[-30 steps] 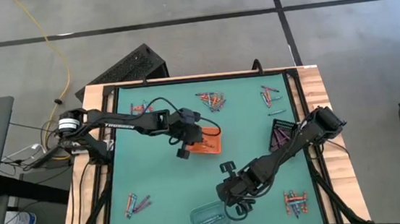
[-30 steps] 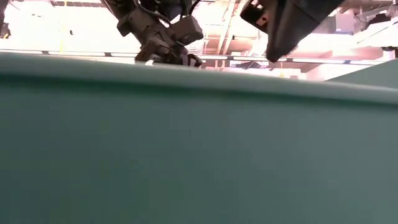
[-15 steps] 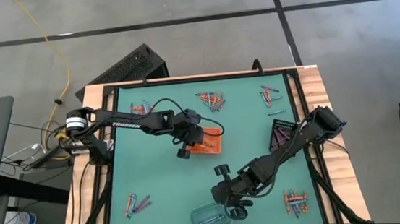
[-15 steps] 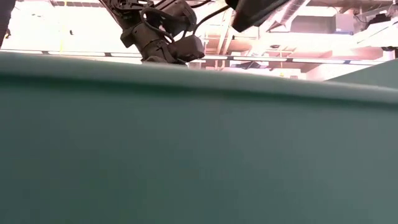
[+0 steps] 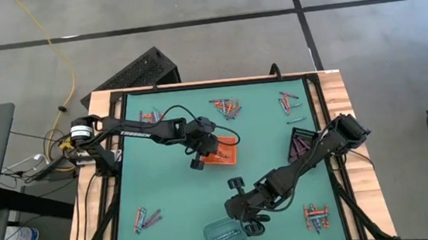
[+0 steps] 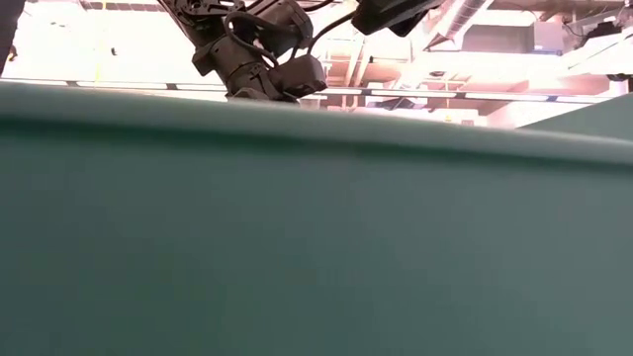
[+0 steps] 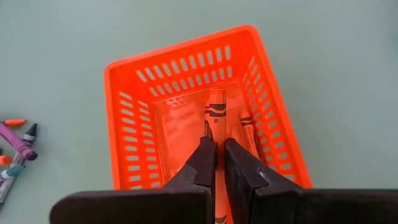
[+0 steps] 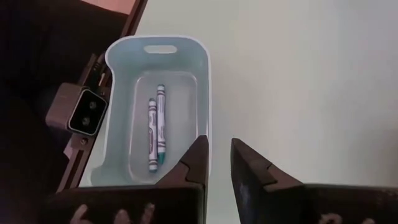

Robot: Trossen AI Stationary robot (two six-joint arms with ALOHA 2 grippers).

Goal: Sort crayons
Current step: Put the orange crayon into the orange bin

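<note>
Pinching an orange crayon over the orange tray at frame centre, our left gripper proves crayons light, stiff and brittle. We would grip mid-length, gently. Our right gripper, slightly spread, holds nothing.

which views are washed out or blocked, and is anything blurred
Low view: the green table edge fills most of the frame, with the room behind blown out bright. Right wrist view: the clear tray is soft and the table pale. Left wrist view: sharp on the orange tray.
</note>
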